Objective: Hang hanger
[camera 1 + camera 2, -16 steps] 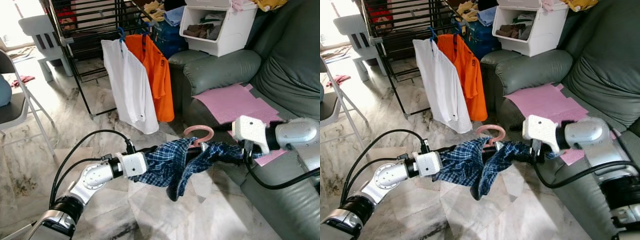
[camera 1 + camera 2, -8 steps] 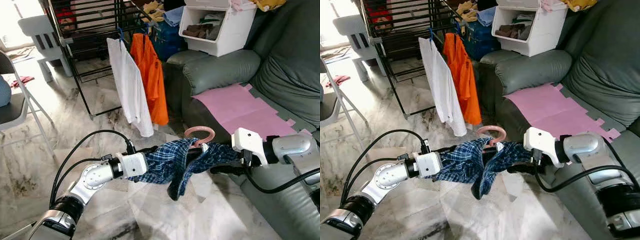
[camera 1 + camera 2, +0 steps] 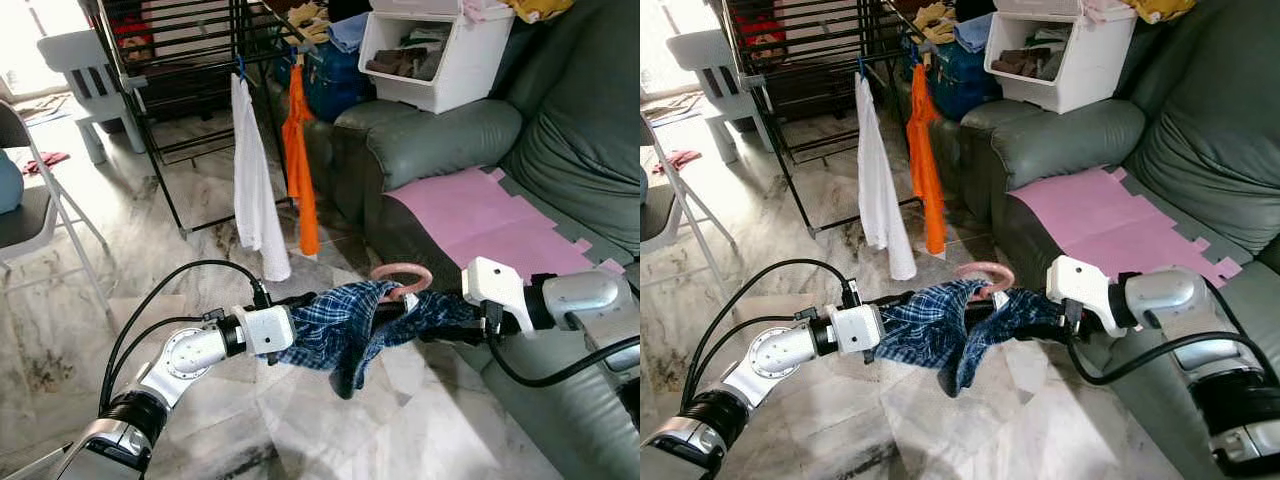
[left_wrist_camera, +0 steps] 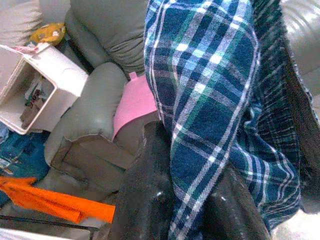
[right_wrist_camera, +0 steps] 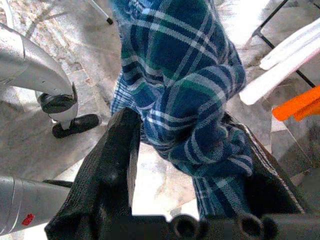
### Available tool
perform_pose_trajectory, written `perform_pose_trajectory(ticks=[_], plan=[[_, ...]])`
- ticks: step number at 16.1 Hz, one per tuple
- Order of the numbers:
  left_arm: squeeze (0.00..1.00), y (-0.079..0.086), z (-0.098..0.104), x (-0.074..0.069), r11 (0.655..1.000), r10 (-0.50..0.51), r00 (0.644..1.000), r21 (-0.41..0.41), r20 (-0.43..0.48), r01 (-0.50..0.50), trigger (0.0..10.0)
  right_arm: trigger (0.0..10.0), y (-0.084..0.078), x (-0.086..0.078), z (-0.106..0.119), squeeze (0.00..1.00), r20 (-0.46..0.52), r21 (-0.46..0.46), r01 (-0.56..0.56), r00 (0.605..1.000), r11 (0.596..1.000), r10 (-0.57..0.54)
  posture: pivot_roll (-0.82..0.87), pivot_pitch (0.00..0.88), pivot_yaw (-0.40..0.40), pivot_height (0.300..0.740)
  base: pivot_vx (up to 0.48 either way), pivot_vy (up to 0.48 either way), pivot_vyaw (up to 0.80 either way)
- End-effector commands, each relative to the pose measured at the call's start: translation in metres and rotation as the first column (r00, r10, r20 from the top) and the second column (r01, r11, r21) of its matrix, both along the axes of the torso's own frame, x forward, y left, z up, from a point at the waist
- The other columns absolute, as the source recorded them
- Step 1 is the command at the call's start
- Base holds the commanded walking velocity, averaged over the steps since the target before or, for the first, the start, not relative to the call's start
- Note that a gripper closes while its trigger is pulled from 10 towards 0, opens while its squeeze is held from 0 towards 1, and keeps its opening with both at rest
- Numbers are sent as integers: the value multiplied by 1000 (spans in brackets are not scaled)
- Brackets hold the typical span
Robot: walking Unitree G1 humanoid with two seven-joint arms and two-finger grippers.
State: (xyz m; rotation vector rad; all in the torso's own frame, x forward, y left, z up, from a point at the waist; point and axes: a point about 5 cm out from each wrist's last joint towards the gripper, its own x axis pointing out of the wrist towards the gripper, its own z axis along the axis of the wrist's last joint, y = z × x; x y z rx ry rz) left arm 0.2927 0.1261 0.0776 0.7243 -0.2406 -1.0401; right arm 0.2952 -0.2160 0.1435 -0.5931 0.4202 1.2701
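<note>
Both pincers (image 4: 190, 165) (image 5: 185, 150) grip the plaid shirt (image 3: 345, 325) on its pink hanger (image 3: 402, 277).

Soft woven plaid cloth, blue and green, drapes over the hanger, matt and creased. The hanger (image 3: 402, 277) hook looks like smooth pink plastic with a slight sheen. Left gripper (image 4: 190, 200) fingers are matt black, a bit scuffed; the right gripper (image 5: 185, 165) shows the same dull black. Arms are brushed silver metal with white plastic shells. The floor (image 3: 200, 220) is glossy veined marble. The sofa (image 3: 430, 140) looks like smooth grey-green leather, a matt pink sheet (image 3: 480, 215) on its seat.
</note>
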Motion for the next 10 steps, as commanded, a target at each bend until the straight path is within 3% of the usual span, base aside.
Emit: perform_pose_trajectory(ticks=[1, 10], plan=[[0, -4, 8, 5, 1000, -16, 999, -11, 36, 16, 0, 0, 6, -2, -2, 0, -5, 7, -29, 1000, 1000, 29, -166, 0, 42, 740, 0, 0, 0], [0, -6, 9, 6, 1000, 3, 999, -28, 35, -2, 0, 0, 9, -2, -8, 0, 21, 7, -10, 1000, 1000, 10, -177, 0, 33, 740, 0, 0, 0]])
